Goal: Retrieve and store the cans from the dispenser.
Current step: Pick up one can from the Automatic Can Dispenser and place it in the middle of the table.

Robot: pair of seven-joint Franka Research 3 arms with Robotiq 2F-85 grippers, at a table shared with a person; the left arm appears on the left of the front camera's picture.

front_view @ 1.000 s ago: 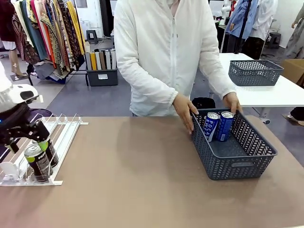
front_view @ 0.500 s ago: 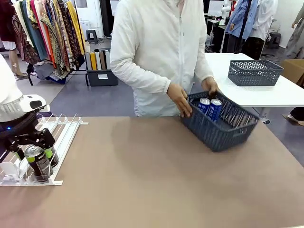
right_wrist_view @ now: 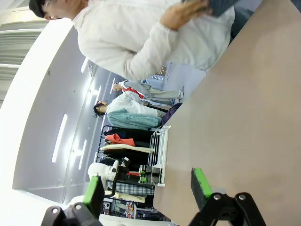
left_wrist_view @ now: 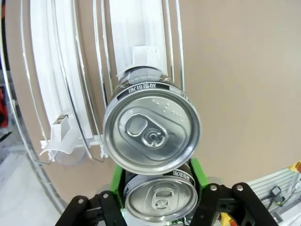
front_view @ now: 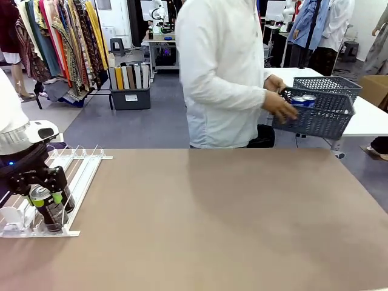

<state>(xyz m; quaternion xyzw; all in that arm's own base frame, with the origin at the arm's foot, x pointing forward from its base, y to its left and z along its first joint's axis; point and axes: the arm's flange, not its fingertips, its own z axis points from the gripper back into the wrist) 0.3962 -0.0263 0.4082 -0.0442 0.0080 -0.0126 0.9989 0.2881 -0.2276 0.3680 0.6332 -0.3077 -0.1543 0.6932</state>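
cans (front_view: 48,209) under inspection are in two places: the white rack on the robot's left and a basket across the room.

table (front_view: 212,230): brown top, bare across the middle.

person (front_view: 224,73): stands at the far side, turned away toward a white table, carrying a grey mesh basket (front_view: 324,118) off the brown table in both hands.

dispenser (front_view: 79,173): one unit, at the table's left edge, with wire-railed lanes sloping toward the robot.

left gripper (front_view: 43,197): down over the rack's low end. in the left wrist view its green pads (left_wrist_view: 195,172) sit against both sides of the front can (left_wrist_view: 160,200), so i judge it clamped on that can.

right gripper (right_wrist_view: 146,188): jaws wide apart, nothing between them, above bare table.

handling, as judgement: thin smooth metal walls, likely to dent under a hard squeeze and to slip under a weak one. both tabs look unopened, so expect full, moderately heavy cans. take hold across the body's middle and keep it upright.

count: two black cans in the dispenser, namely the front can and the second can (left_wrist_view: 150,136) right behind it in the same lane; two blue cans (front_view: 303,100) in the carried basket. four in all. a second grey basket (front_view: 339,82) appears to stand on the white table.
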